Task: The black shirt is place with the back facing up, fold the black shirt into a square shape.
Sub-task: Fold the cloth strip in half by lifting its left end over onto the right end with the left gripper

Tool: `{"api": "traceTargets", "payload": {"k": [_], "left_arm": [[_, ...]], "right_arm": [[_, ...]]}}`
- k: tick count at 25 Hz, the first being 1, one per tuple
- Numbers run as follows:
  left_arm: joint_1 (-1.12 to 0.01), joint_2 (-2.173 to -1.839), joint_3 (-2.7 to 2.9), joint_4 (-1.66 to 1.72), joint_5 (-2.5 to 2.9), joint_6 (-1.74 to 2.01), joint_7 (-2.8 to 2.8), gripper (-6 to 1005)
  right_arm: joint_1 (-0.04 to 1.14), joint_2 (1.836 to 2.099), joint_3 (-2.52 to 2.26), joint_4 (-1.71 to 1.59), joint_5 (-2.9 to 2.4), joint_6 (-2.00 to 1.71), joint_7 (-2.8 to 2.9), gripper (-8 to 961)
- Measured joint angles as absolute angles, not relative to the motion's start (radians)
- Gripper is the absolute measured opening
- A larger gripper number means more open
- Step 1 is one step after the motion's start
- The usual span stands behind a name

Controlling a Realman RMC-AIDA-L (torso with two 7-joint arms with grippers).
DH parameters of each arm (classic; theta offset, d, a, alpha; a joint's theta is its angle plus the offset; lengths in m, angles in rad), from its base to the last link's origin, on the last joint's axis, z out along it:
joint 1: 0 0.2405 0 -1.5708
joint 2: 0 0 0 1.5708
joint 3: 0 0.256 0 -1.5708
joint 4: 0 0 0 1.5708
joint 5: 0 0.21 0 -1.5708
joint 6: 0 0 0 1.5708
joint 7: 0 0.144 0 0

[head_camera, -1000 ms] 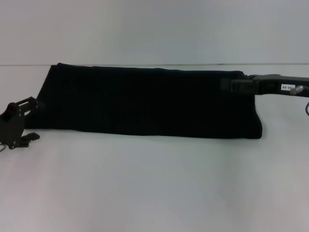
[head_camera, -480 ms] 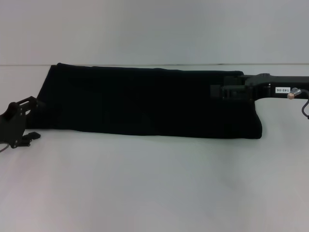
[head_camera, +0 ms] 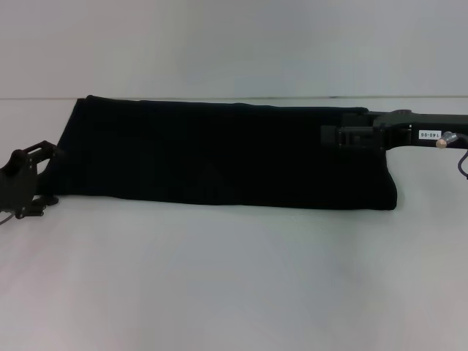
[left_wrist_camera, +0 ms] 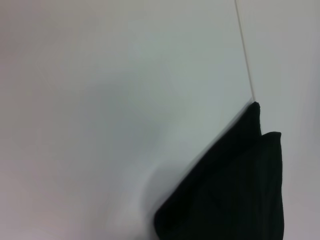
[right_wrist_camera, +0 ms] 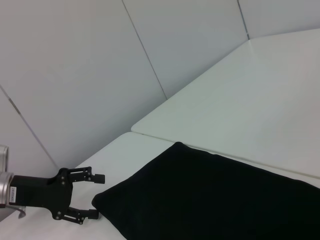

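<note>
The black shirt (head_camera: 219, 153) lies on the white table (head_camera: 234, 278) as one long, narrow band, apparently already folded lengthwise; no lettering shows. To reach a square, the remaining step is judged to be a crosswise fold, one end of the band carried over onto the other.

To do this well: each gripper should take all layers at its end of the shirt, not just the top one. The lifted end should travel low and level over the shirt, and the far and near edges should line up before release, or the stack will skew. Soft fabric will sag and drag, so a slow carry is advised.

Pose, relative to the shirt:
- Left gripper (head_camera: 33, 179) sits at the shirt's left end, by the near corner, low to the table. In the right wrist view its fingers (right_wrist_camera: 98, 177) stand parted, released, with the shirt corner just beside them; whether they touch fabric cannot be told.
- Right gripper (head_camera: 333, 136) reaches in horizontally over the shirt's right end, near the far edge. Black on black, but it is released, not clenched on cloth.
</note>
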State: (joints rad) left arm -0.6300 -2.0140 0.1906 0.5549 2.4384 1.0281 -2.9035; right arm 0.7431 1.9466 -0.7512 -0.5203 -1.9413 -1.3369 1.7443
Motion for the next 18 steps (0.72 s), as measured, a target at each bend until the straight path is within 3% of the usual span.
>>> {"api": "traceTargets", "payload": {"k": [18], "left_arm": [[-0.628, -2.016, 0.189, 0.547, 2.426, 0.994, -2.904, 937]], "right_arm": [[0.742, 1.949, -0.729, -0.52, -1.939, -1.329, 1.744, 826]]}}
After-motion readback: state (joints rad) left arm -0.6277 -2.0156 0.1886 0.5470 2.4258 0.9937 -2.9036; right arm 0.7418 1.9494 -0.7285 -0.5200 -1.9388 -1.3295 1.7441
